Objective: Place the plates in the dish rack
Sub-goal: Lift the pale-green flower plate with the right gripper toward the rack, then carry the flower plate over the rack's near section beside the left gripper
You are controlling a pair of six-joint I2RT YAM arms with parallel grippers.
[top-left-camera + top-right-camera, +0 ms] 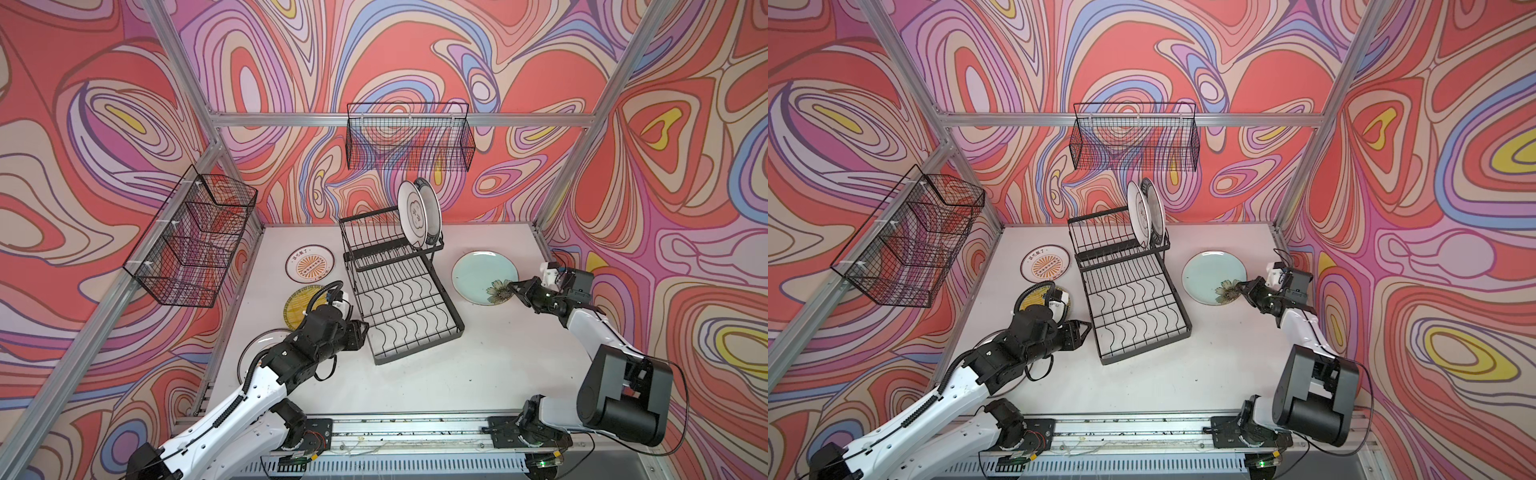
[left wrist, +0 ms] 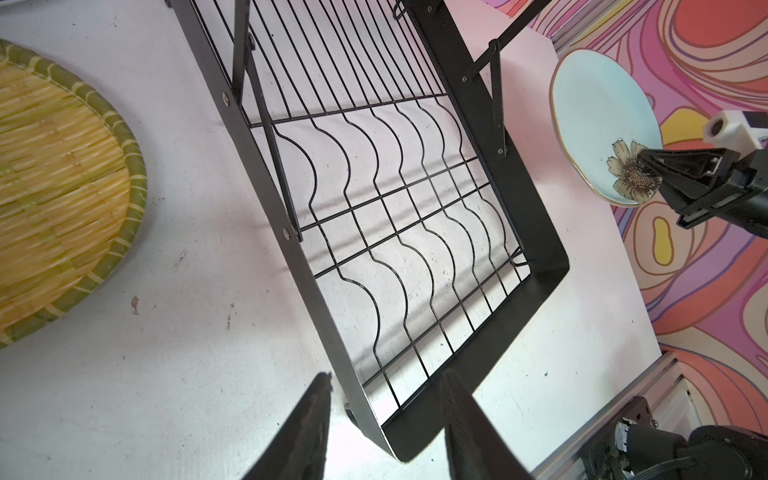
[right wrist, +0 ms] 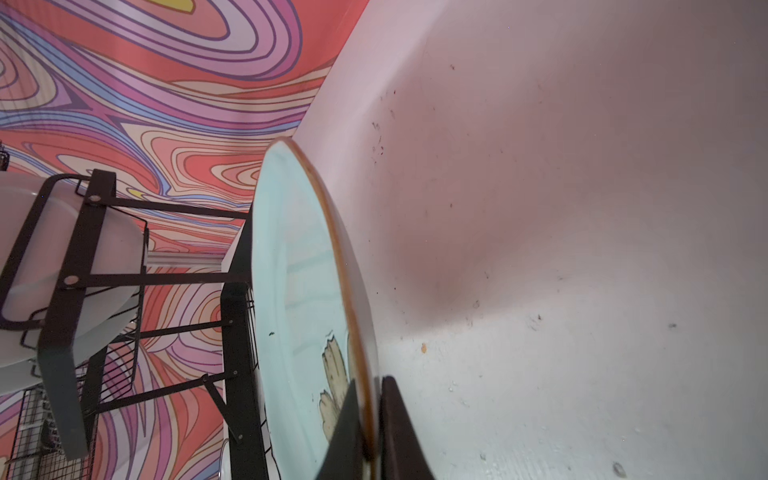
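The black dish rack point(image 1: 405, 307) point(image 1: 1133, 307) stands mid-table, with two white plates point(image 1: 417, 216) upright in its raised tier. To its right the pale green floral plate point(image 1: 478, 270) point(image 3: 291, 270) is held up off the table. My right gripper point(image 1: 513, 286) point(image 3: 372, 386) is shut on that plate's rim beside the flower. Flat on the table left of the rack is a sunburst plate point(image 1: 309, 266). The yellow woven plate point(image 1: 297, 307) point(image 2: 54, 178) and another plate's rim point(image 1: 249, 349) are partly hidden by my left arm. My left gripper point(image 1: 365, 328) point(image 2: 386, 386) is open, its fingers in the air by the rack's left side.
Two fine-mesh black baskets hang on the walls, one at the left point(image 1: 195, 241) and one at the back point(image 1: 409, 137). An aluminium rail point(image 1: 415, 428) with both arm bases runs along the table's front edge. Patterned walls close in the left, back and right sides.
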